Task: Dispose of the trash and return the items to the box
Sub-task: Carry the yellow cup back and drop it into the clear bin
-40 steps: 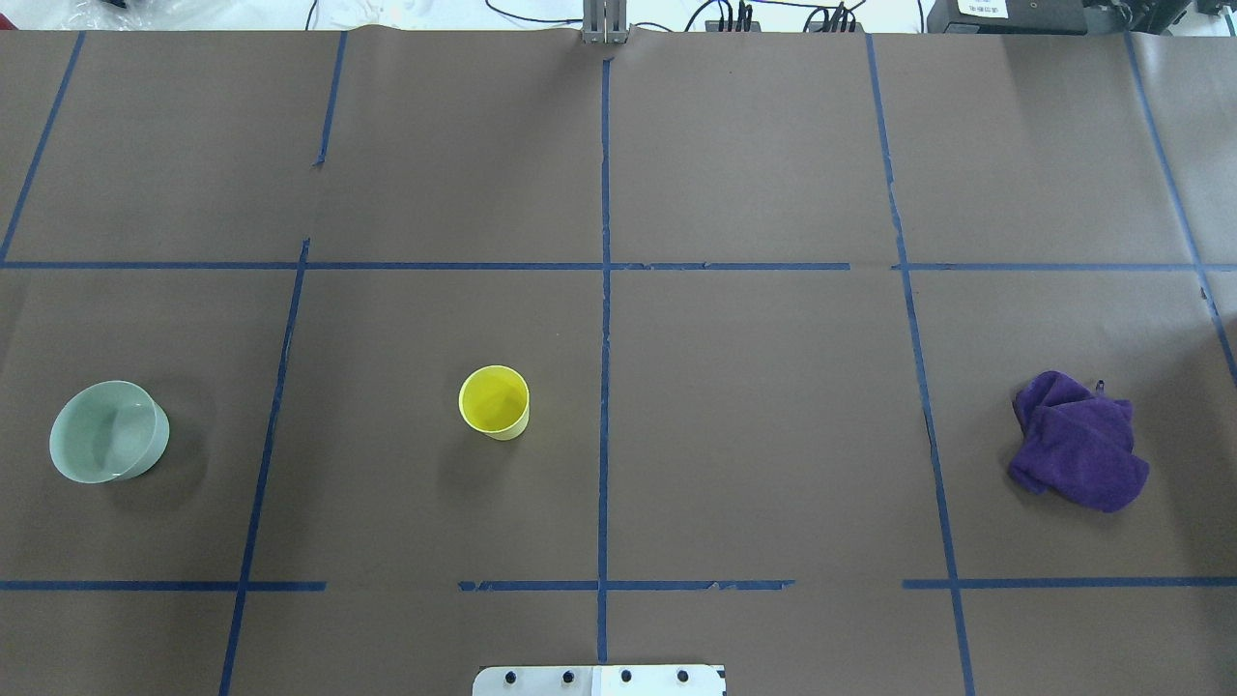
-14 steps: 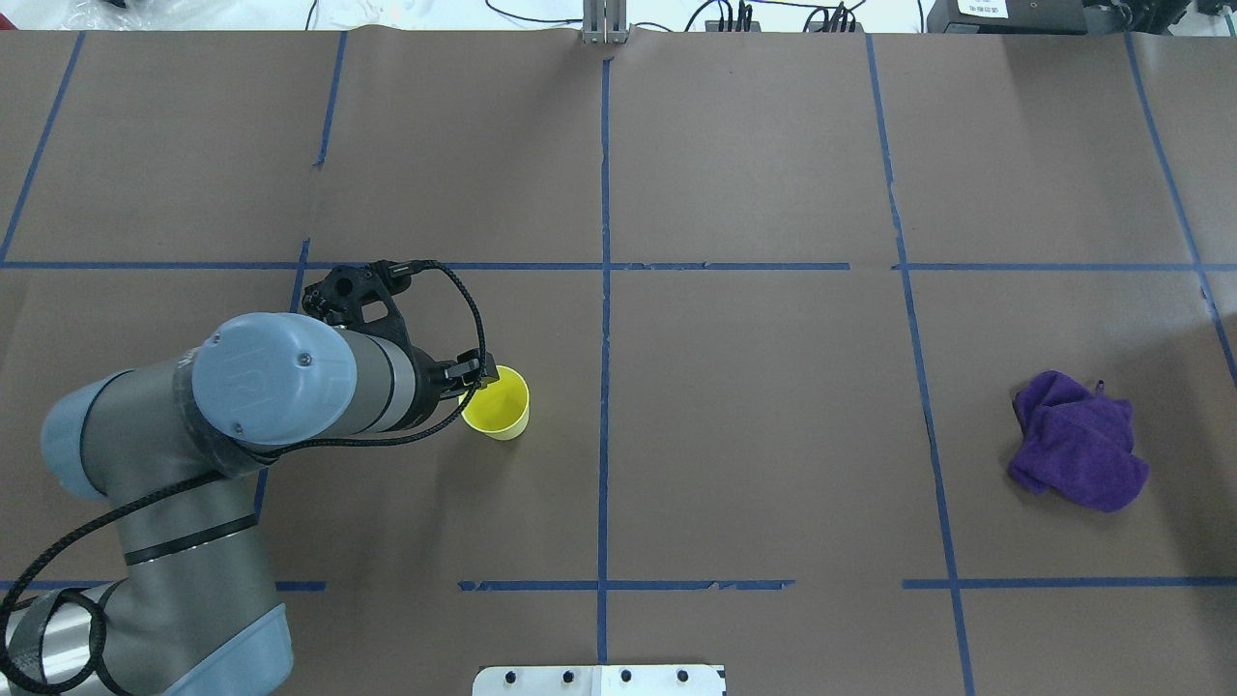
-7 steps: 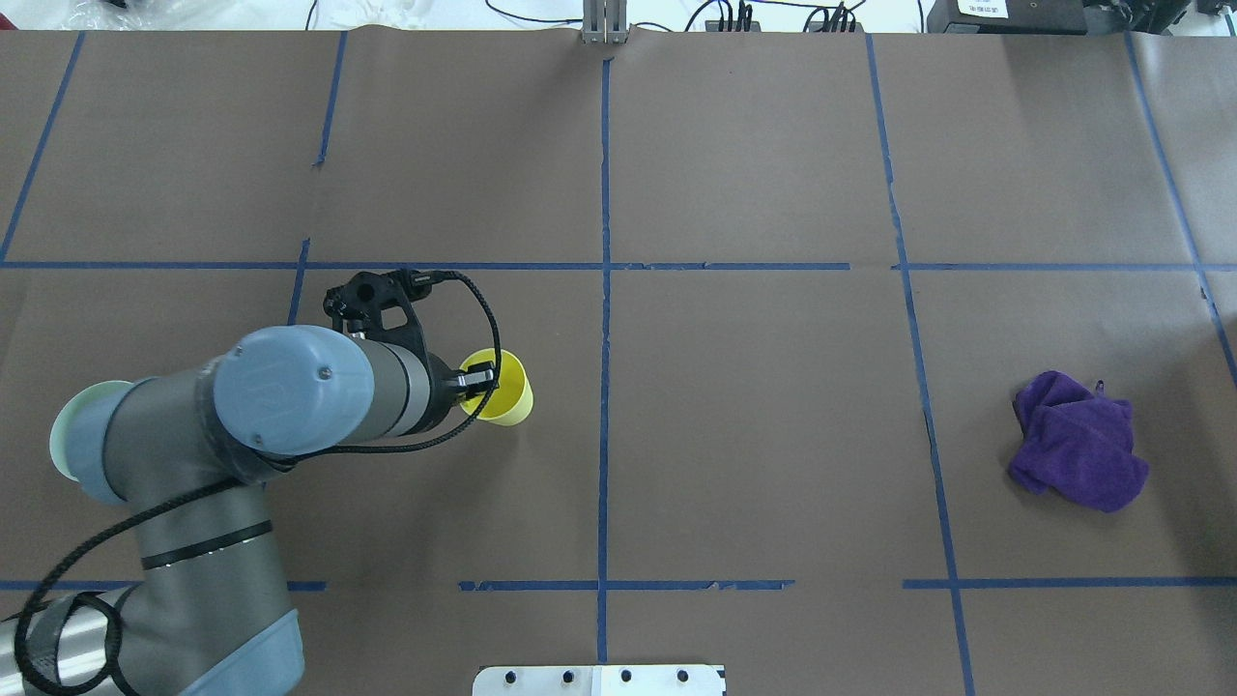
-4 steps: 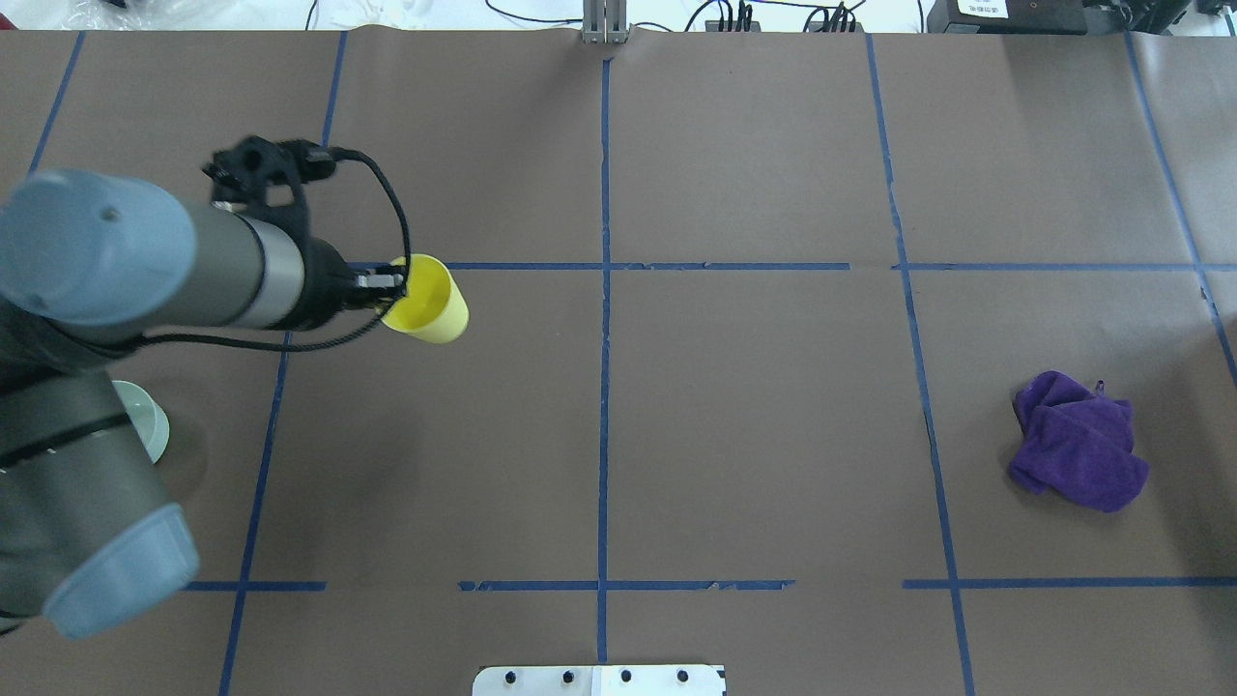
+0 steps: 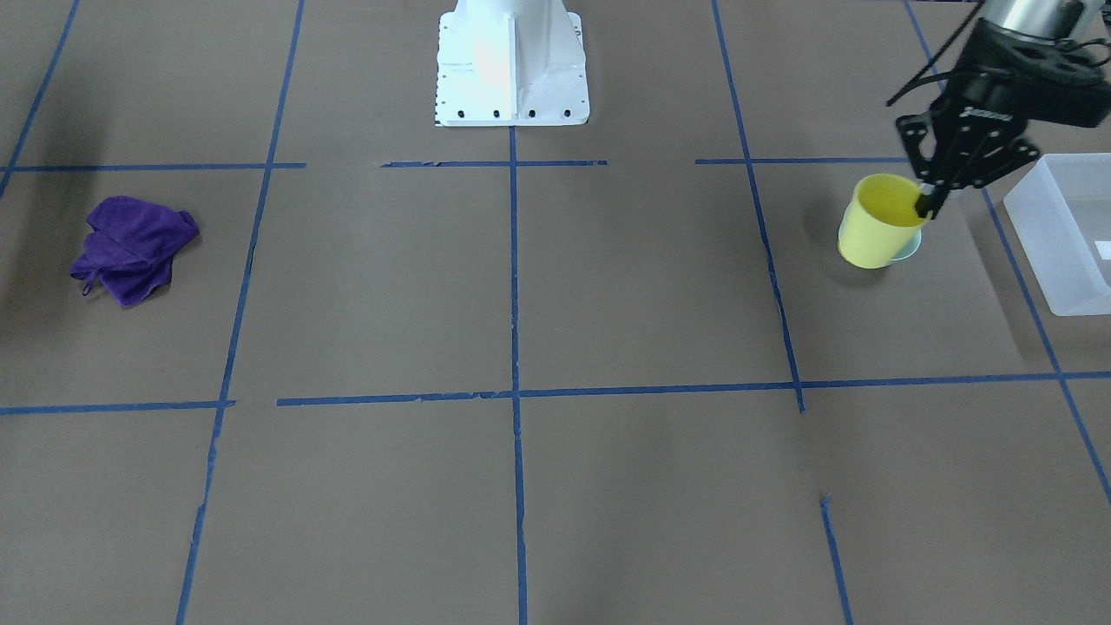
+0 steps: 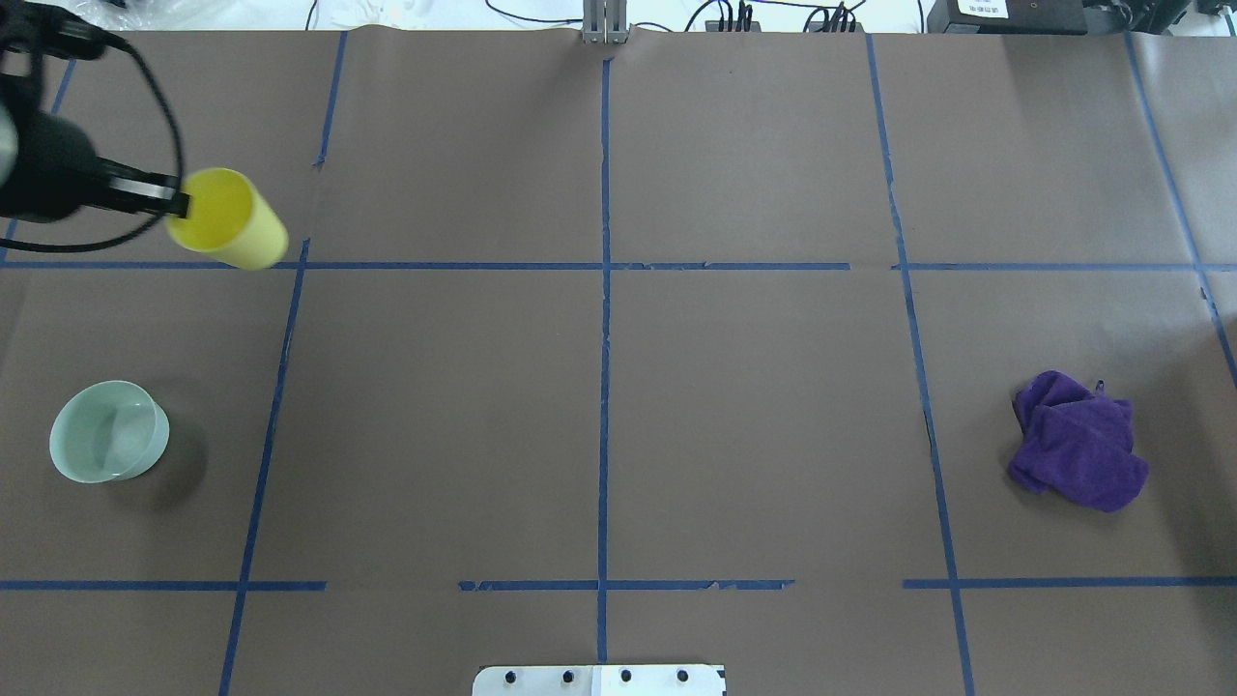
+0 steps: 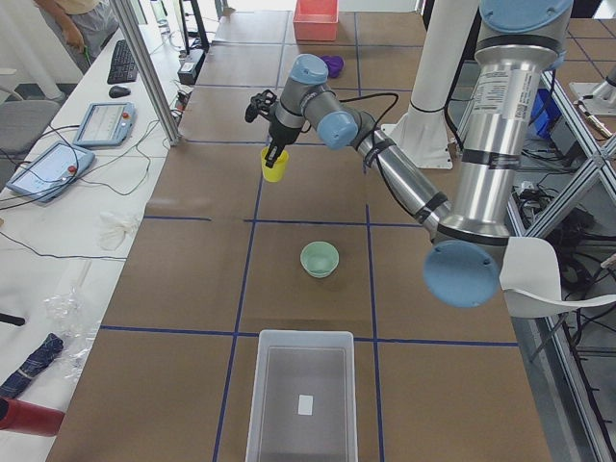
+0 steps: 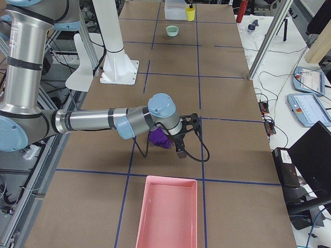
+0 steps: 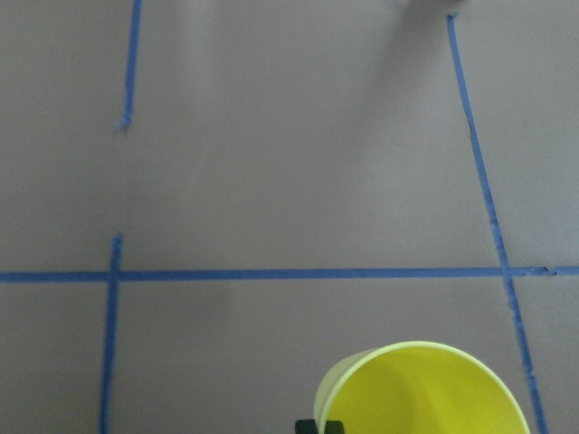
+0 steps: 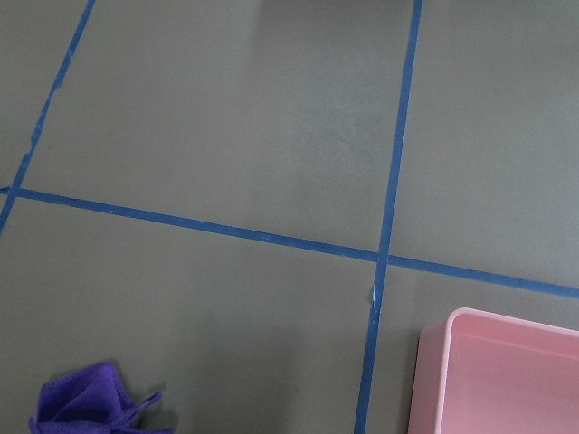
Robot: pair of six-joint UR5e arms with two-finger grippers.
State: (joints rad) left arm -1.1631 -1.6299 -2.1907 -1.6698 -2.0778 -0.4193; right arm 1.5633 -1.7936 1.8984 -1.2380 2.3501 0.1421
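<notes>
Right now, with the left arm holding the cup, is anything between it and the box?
Only the bowl: in the left-side view it sits on the table roughly between the cup and the box, slightly off the straight line. The cup hangs raised in the left gripper, so it should pass above.

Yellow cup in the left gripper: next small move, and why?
Probably carry the yellow cup toward the robot's left until over the box. The left gripper pinches its rim, off the table, and the box sits empty beyond the bowl.
</notes>
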